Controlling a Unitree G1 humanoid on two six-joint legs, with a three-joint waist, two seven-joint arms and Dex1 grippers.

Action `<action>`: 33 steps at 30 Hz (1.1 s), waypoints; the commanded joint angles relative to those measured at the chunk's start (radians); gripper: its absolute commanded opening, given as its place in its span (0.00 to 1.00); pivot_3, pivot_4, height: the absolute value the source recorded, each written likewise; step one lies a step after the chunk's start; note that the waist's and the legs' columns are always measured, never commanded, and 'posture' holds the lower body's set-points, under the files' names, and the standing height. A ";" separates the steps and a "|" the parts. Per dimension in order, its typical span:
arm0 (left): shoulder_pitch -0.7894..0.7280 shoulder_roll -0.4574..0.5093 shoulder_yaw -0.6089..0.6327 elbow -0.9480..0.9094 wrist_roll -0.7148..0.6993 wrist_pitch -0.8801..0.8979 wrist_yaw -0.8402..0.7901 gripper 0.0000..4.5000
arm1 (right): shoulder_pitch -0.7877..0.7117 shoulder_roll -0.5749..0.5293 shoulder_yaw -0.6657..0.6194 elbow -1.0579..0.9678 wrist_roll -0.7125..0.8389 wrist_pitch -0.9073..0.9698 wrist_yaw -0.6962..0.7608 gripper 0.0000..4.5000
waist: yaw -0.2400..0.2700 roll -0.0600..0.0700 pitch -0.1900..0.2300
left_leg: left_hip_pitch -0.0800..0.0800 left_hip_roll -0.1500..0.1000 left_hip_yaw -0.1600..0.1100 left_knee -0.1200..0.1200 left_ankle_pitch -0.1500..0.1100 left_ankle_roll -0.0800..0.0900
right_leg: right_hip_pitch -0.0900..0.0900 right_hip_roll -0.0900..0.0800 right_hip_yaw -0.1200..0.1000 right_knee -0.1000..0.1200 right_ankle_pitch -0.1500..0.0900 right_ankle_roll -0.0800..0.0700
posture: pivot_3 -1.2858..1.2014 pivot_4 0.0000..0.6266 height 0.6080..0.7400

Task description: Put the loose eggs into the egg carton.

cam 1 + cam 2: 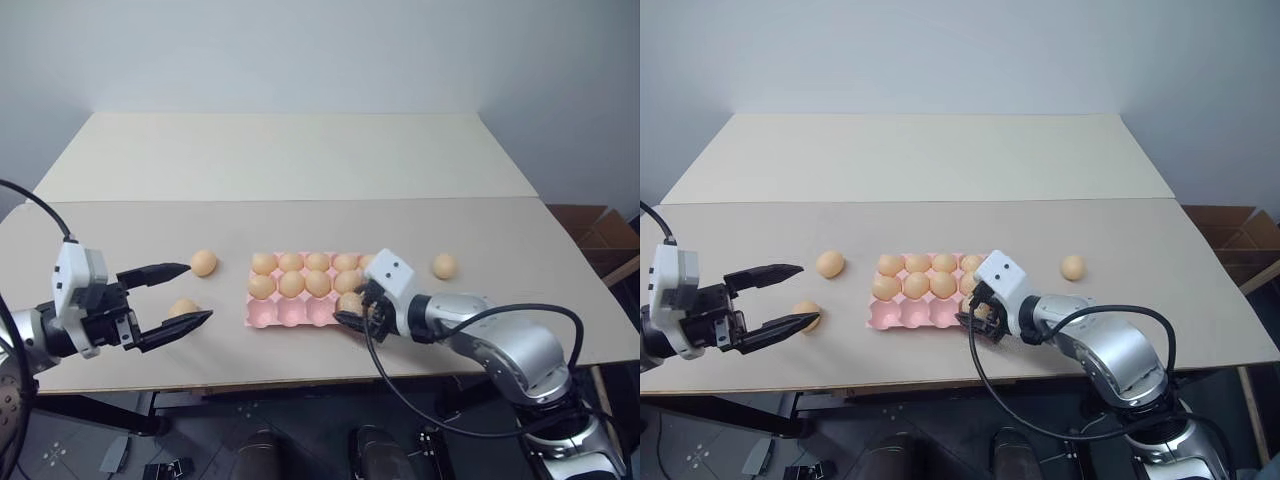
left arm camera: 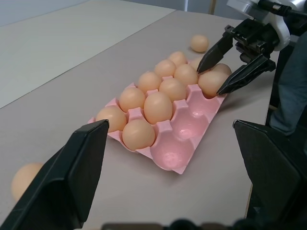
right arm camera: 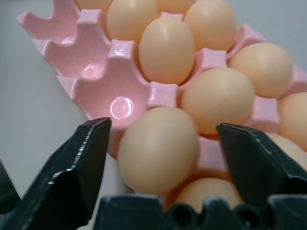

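Note:
The pink egg carton (image 1: 285, 315) lies mid-table, its two back rows filled with several eggs and three front cups bare. My right gripper (image 1: 352, 305) is open at the carton's right front corner, its fingers on either side of an egg (image 3: 158, 148) that rests in a front cup, with a gap on each side. Two loose eggs lie left of the carton, one (image 1: 204, 262) farther back and one (image 1: 183, 308) nearer, partly behind a finger. My left gripper (image 1: 195, 292) hangs open close to them, empty. A third loose egg (image 1: 444, 265) sits right of the carton.
The table's front edge (image 1: 300, 378) runs just below both grippers. A lighter panel (image 1: 290, 155) covers the back of the table. A cardboard box (image 1: 592, 232) stands off the table's right side.

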 commanded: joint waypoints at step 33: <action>-0.074 -0.047 -0.031 0.084 0.023 -0.092 -0.026 1.00 | 0.032 -0.163 -0.305 0.470 -0.198 -0.395 0.133 0.99 | -0.004 0.000 0.000 | 0.002 0.000 0.003 0.001 0.000 0.000 | 0.001 0.000 0.003 0.000 -0.001 -0.005 | 0.52 0.24 1.00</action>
